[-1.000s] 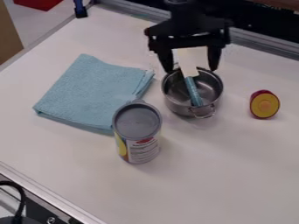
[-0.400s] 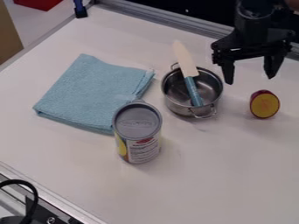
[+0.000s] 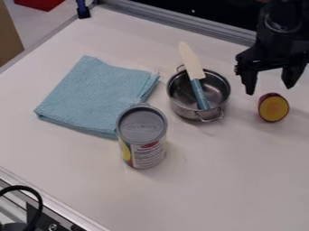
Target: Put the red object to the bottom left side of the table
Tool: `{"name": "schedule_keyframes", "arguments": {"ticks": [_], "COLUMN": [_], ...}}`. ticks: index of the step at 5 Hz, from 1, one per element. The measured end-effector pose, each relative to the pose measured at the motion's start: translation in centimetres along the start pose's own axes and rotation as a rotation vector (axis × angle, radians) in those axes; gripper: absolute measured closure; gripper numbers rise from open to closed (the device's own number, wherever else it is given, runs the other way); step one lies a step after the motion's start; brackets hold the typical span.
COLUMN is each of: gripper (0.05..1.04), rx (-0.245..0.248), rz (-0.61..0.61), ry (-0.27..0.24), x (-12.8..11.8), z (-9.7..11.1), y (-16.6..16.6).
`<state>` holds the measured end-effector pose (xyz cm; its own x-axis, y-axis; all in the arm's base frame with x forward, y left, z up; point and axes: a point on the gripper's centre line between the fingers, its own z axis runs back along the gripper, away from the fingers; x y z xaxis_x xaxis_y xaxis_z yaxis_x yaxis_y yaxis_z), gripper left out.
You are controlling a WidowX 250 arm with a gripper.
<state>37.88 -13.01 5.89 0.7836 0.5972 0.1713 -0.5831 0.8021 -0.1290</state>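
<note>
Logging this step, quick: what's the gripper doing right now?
Gripper: open, holding nothing, fingers apart just above the red object.

1. The white bench [image 3: 223,185] has a metal rail [image 3: 181,28] along its far edge.
2. Beyond that, a dark background [image 3: 199,11].
3. Past the left edge: pale floor [image 3: 36,22], 1 brown panel [image 3: 8,36], 1 red item [image 3: 39,3].

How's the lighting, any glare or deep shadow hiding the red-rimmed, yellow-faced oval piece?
Camera view: soft light on the white table; small glints on the round metal pot; faint shadow beside the grey-lidded cylindrical can; black arm partly blending into the dark background; the oval piece's yellow face readable.
</note>
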Motion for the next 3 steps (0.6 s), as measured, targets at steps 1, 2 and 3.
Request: {"name": "schedule_keyframes", "arguments": {"ticks": [1, 2, 3], "gripper": [0.086, 0.086, 0.086], "rx": [0.030, 0.048, 0.070], "rz": [0.001, 0.002, 0.011], "ry": [0.013, -0.006, -0.009], "x": [-0.5, -0.7, -0.7], "z": [-1.4, -1.9, -3.1], "y": [-0.3, -0.3, 0.0]}}
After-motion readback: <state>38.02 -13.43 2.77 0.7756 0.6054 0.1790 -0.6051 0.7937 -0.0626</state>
